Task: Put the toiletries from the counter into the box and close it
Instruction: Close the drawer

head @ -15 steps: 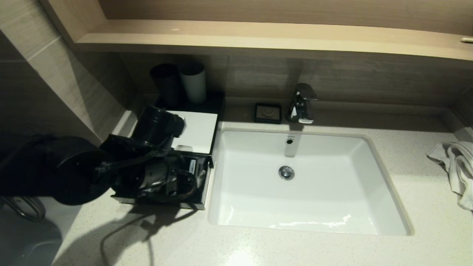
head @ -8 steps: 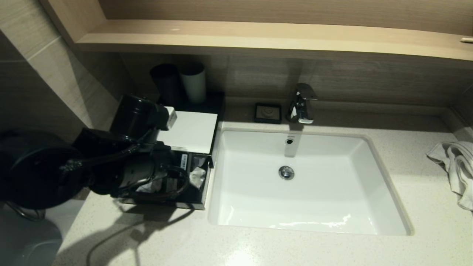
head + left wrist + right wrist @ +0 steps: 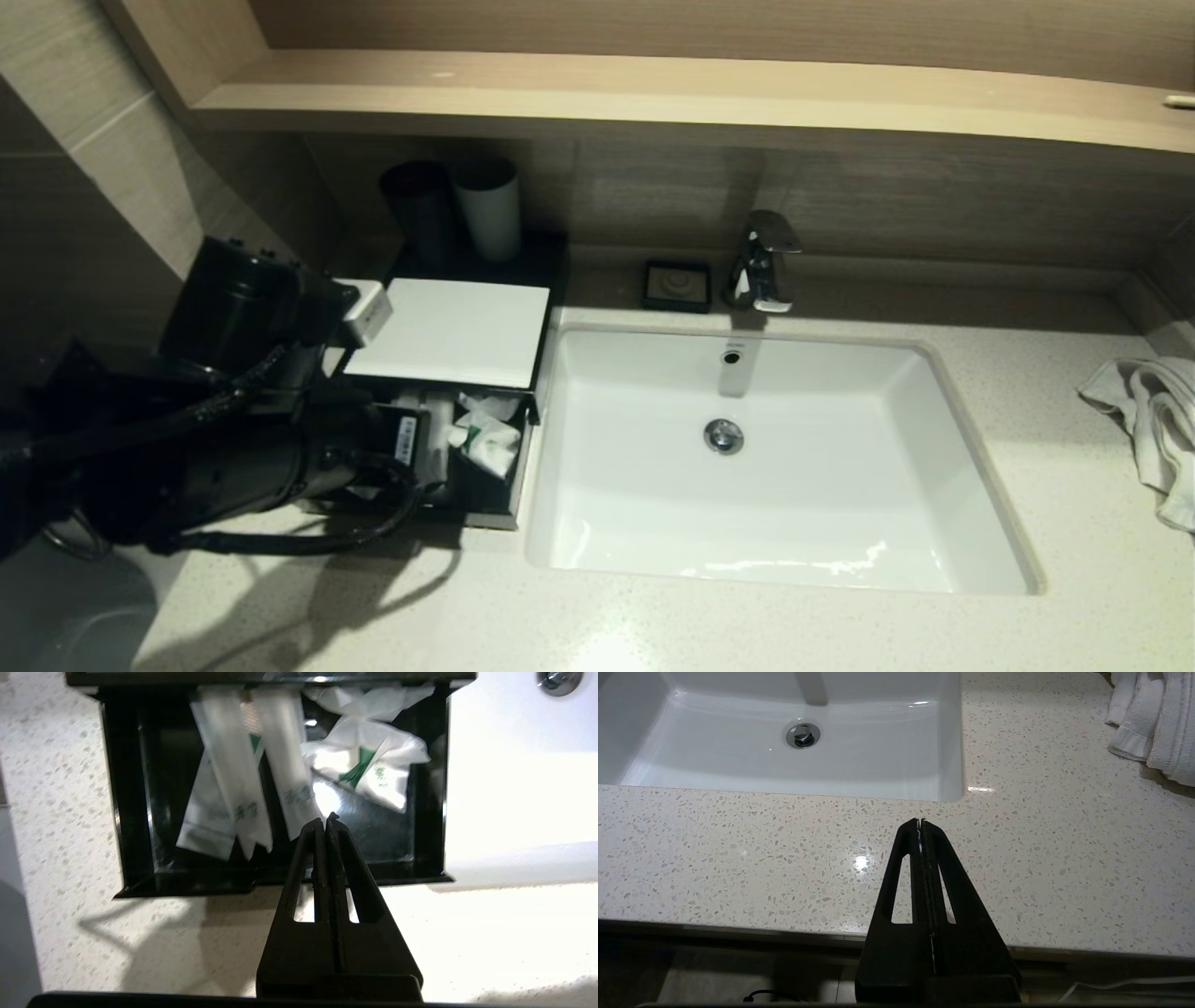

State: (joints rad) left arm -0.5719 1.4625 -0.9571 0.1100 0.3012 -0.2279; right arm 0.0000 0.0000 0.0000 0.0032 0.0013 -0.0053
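Observation:
A black box [image 3: 519,467] with a white lid [image 3: 457,327] stands on the counter left of the sink, its front part open. Several white toiletry packets with green print [image 3: 485,443] lie inside. In the left wrist view they are long sachets [image 3: 243,774] and crumpled packets [image 3: 373,765] within the black walls [image 3: 423,812]. My left gripper [image 3: 325,819] is shut and empty, hovering over the box's front edge. My left arm [image 3: 243,467] lies at the box's left front. My right gripper [image 3: 920,822] is shut and empty over the counter's front edge.
The white sink [image 3: 980,467] fills the middle, with a chrome faucet [image 3: 766,261] and a black soap dish [image 3: 677,285] behind it. A black cup [image 3: 420,210] and a white cup [image 3: 488,207] stand behind the box. A white towel [image 3: 1148,420] lies at the right.
My left arm has risen a little and shifted to the left, still over the box's front. The packets inside, hidden by the arm before, now show.

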